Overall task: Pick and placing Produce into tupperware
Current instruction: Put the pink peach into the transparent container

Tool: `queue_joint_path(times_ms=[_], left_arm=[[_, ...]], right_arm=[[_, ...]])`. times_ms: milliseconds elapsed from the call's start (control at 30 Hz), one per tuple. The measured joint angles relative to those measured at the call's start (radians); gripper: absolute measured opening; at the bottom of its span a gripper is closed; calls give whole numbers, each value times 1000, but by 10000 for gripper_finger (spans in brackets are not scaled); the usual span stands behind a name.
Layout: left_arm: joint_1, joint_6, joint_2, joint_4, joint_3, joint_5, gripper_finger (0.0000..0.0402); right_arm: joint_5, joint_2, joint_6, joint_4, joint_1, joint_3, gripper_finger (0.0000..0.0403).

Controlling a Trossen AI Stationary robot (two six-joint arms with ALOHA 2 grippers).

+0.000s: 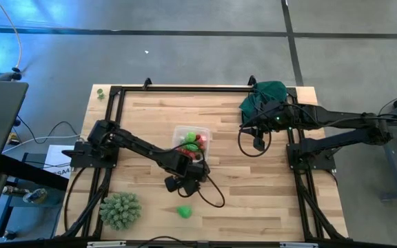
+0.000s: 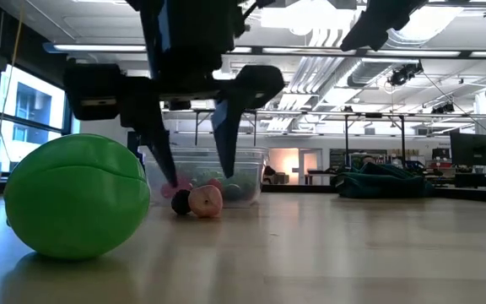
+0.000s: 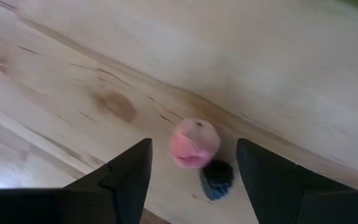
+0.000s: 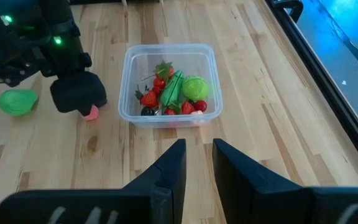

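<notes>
Closest to the low camera, a bright green round piece of produce (image 2: 76,196) lies on the wooden worktop (image 1: 253,186); from above it shows near the front edge, well apart from the container. Off to the left front corner sits a large spiky pale-green ball (image 1: 120,209).

Just behind the green piece, the left tool (image 3: 191,165) hangs low over the boards with its two dark fingers (image 3: 129,168) spread wide, holding nothing. Between them, on the worktop, lies a small pink fruit (image 3: 194,142) with a dark berry-like piece (image 3: 217,179) touching it; neither finger touches them. In the low view the pink fruit rests just in front of the container wall, between the lowered fingers.

Directly behind stands the tupperware (image 4: 169,81), a clear square-ish tub with rounded corners, near the middle of the worktop. It holds a heap of produce: red strawberry-like pieces (image 4: 149,98), a long green pod-like piece (image 4: 173,88), a round light-green piece (image 4: 195,88) and a dark berry (image 4: 146,111).

Farther back, the right tool (image 4: 196,163) hovers above the boards on the right side, looking toward the container, its fingers set narrow with a slim gap and nothing between them. At the far right corner a dark green cloth (image 1: 264,95) lies bunched under the right arm.
</notes>
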Motion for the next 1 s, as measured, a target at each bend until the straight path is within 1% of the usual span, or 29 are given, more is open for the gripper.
queue_joint_path(times_ms=[167,333,600,1000], left_arm=[[0,0,12,10,1,16,234],[0,0,32,19,1,34,233],[0,5,61,50,2,34,233],[1,8,65,35,1,19,232]], right_arm=[[0,0,0,0,0,0,68],[0,0,0,0,0,0,68],[0,0,0,0,0,0,68],[0,0,0,0,0,0,68]])
